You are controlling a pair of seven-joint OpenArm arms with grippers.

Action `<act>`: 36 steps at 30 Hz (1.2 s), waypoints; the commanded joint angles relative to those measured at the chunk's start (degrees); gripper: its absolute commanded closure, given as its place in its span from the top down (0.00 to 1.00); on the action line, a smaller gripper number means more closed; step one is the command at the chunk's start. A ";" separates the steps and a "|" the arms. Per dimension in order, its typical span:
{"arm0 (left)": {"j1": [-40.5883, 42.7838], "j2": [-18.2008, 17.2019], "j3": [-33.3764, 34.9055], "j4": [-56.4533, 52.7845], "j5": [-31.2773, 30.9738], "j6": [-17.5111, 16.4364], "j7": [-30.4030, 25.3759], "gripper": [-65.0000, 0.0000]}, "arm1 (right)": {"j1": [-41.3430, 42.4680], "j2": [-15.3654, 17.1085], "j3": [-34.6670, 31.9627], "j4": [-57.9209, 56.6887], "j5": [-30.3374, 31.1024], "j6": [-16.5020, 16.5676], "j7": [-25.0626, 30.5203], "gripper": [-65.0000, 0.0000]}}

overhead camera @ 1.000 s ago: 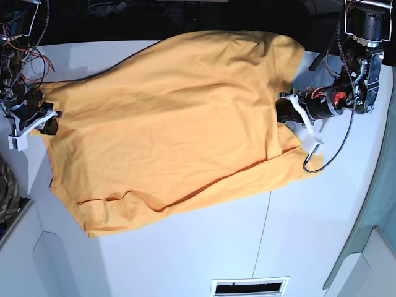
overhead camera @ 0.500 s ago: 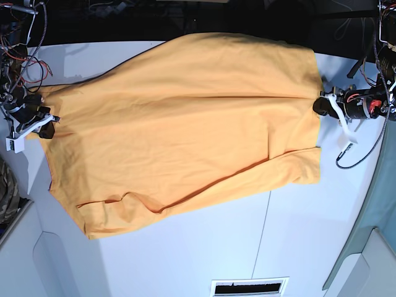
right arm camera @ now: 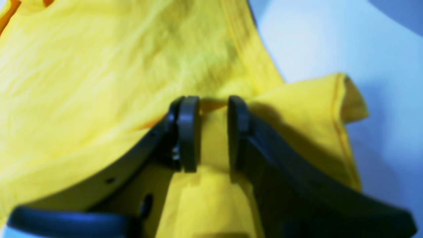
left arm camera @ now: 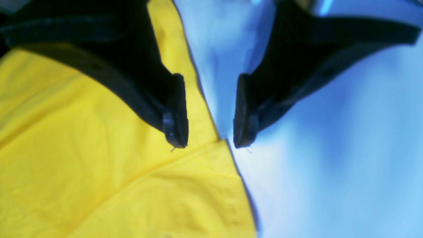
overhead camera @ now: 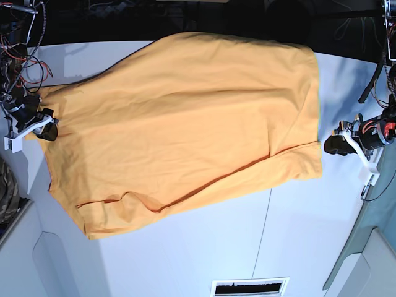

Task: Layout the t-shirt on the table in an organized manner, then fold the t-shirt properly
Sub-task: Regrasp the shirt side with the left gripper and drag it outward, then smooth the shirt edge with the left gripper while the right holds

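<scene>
The orange-yellow t-shirt (overhead camera: 185, 117) lies spread plain side up across the white table (overhead camera: 247, 247), with a fold along its near edge. My right gripper (overhead camera: 48, 131) at the shirt's left edge is part open over its cloth; in the right wrist view the cloth (right arm camera: 99, 82) lies unpinched between the fingers (right arm camera: 213, 132). My left gripper (overhead camera: 330, 145) is just off the shirt's right edge. In the left wrist view it (left arm camera: 210, 142) is open, one finger (left arm camera: 175, 122) over the shirt (left arm camera: 82, 165), the other over bare table (left arm camera: 330, 165).
A vent slot (overhead camera: 249, 287) sits at the table's front edge. A dark seam line (overhead camera: 267, 216) runs front to back. Cables (overhead camera: 25, 55) hang at the far left by the right arm. The table's far edge meets a dark background.
My left gripper drew the shirt's right side outward, let go and moved right and toward the front, off the cloth. The shirt's right side now lies flatter. The right gripper barely moved.
</scene>
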 commanded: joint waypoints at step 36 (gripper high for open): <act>-19.78 4.48 -0.52 -14.34 -1.66 -2.97 -5.40 0.00 | 0.57 1.09 0.15 0.55 2.40 0.00 -0.59 0.25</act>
